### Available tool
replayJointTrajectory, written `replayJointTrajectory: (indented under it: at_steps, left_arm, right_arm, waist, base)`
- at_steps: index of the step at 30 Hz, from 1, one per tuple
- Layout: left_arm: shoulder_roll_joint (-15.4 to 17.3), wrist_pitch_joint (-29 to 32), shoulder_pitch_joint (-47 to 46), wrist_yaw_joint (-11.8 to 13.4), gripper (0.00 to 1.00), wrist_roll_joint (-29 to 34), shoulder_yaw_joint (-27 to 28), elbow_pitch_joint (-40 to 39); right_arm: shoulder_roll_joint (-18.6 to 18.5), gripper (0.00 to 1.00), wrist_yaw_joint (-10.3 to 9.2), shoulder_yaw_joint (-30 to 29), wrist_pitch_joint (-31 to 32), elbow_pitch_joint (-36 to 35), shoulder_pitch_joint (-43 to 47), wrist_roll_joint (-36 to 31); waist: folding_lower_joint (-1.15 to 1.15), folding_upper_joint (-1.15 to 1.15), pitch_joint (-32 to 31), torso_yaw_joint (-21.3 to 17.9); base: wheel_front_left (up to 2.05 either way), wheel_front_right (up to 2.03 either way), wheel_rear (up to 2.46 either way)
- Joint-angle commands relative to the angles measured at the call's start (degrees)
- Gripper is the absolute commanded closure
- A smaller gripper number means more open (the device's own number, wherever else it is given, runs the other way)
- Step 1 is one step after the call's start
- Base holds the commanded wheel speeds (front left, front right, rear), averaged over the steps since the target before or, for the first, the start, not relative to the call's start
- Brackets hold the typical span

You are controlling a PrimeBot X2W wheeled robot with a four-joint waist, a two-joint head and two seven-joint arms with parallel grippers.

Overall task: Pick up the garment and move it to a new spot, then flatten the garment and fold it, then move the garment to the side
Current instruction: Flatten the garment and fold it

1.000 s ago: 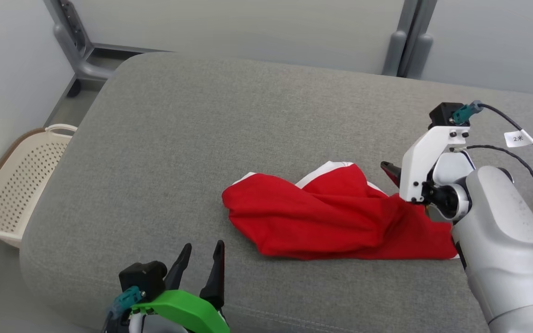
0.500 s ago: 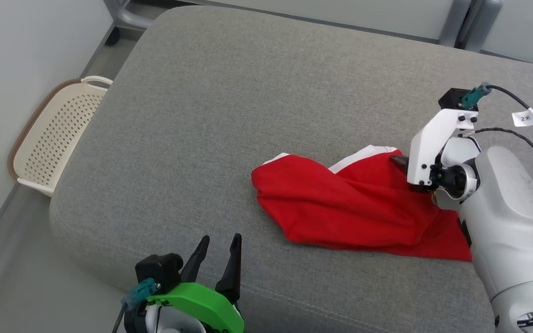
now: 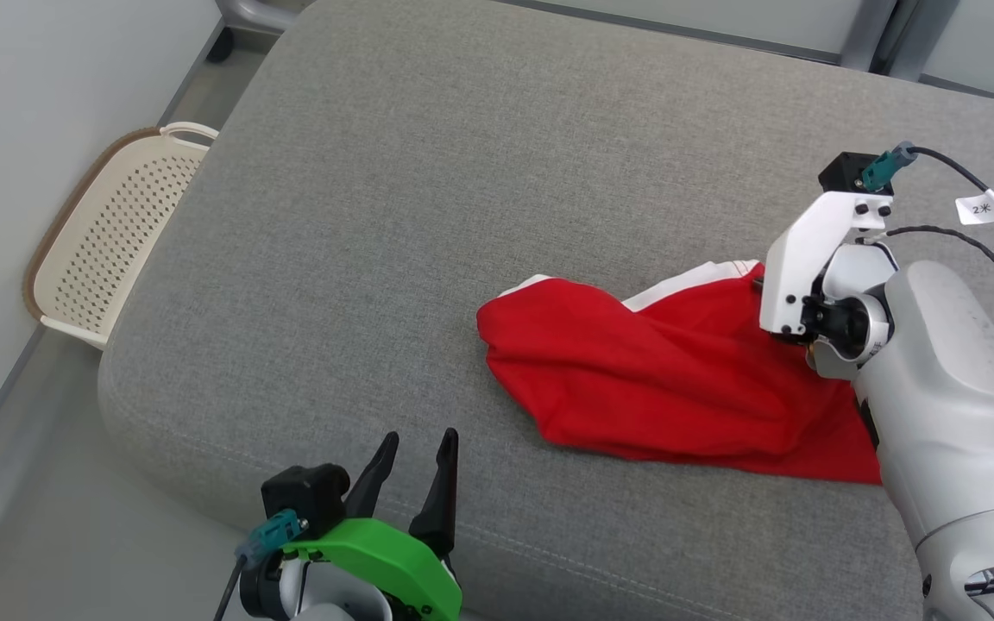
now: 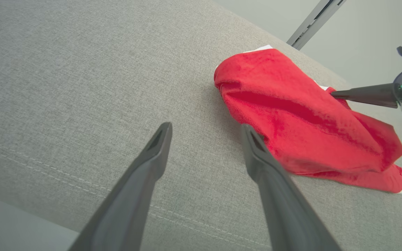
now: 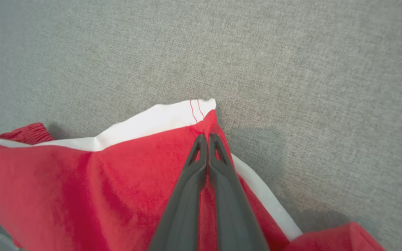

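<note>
Garment (image 3: 661,388) corner inside right claw (image 5: 207,136)

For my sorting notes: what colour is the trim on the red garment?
The trim is white, with thin red stitching; best seen in the right wrist view.

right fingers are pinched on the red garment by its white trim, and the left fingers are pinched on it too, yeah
No. The right fingers are shut on the red garment by its white trim, but the left fingers stand open above the grey cushion, holding nothing, as the left wrist view shows.
</note>
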Motion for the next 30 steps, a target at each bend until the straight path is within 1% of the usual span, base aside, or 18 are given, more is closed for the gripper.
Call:
replayJointTrajectory:
  at_steps: [1, 8, 12, 14, 17, 20, 23, 26, 28, 30]
  left_arm:
    - [-0.2, -0.1, -0.8, -0.3, 0.0, 0.1, 0.1, 0.3]
    - [-0.3, -0.2, -1.3, -0.5, 0.0, 0.0, 0.3, 0.8]
    - [-0.3, -0.2, -1.4, -0.6, 0.0, -0.1, 0.4, 1.0]
    - [-0.2, -0.2, -1.3, -0.6, 0.0, -0.2, 0.5, 1.0]
    - [-0.1, -0.1, -1.2, -0.5, 0.0, -0.3, 0.5, 1.0]
    - [0.1, 0.1, -0.9, -0.1, 0.0, -0.4, 0.6, 0.8]
    - [0.4, 0.2, -0.4, 0.2, 0.0, -0.6, 0.6, 0.6]
    - [0.7, 0.3, 0.3, 0.5, 0.0, -0.8, 0.8, 0.2]
    - [1.1, 0.3, 0.6, 0.6, 0.0, -0.9, 1.0, -0.1]
    - [1.3, 0.3, 0.8, 0.7, 0.0, -0.9, 1.0, -0.5]
  right_arm:
    - [-0.3, 1.0, -0.01, 0.0, -0.4, 0.1, -0.6, 0.3]
    - [-1.4, 1.0, -0.01, 0.1, -5.1, -1.1, -2.1, -1.4]
    - [-1.8, 1.0, -0.01, -0.2, -9.2, -2.0, -3.6, -2.4]
    - [-2.0, 1.0, -0.01, -0.7, -13.1, -3.0, -5.1, -3.0]
    - [-1.8, 1.0, -0.01, -0.1, -14.3, -3.3, -5.7, -3.0]
    - [-2.3, 1.0, -0.01, 2.9, -12.4, -5.8, -4.9, -1.1]
    - [-4.4, 1.0, -0.01, 6.1, -8.5, -10.8, -1.0, 1.9]
    - [-8.2, 1.0, -0.01, 7.9, -3.8, -19.0, 4.4, 4.1]
    - [-10.8, 1.0, -0.01, 7.2, -0.7, -24.8, 9.6, 4.7]
    - [-12.9, 1.0, -0.01, 5.5, 1.9, -30.9, 14.9, 4.0]
  waist:
    - [0.0, 0.0, -0.1, -0.1]
    - [0.0, 0.0, -0.5, -1.1]
    - [0.0, 0.0, -1.3, -1.8]
    - [0.0, 0.0, -2.1, -2.4]
    - [0.0, 0.0, -2.9, -3.0]
    - [0.0, 0.0, -3.7, -3.8]
    - [0.0, 0.0, -4.6, -4.8]
    - [0.0, 0.0, -5.2, -6.1]
    - [0.0, 0.0, -5.6, -7.2]
    - [0.0, 0.0, -5.9, -8.4]
  base:
    - [0.0, 0.0, 0.0]
    - [0.0, 0.0, 0.0]
    - [0.0, 0.0, 0.0]
    - [0.0, 0.0, 0.0]
    - [0.0, 0.0, 0.0]
    - [0.0, 0.0, 0.0]
    - [0.0, 0.0, 0.0]
    - [0.0, 0.0, 0.0]
    - [0.0, 0.0, 0.0]
    - [0.0, 0.0, 0.0]
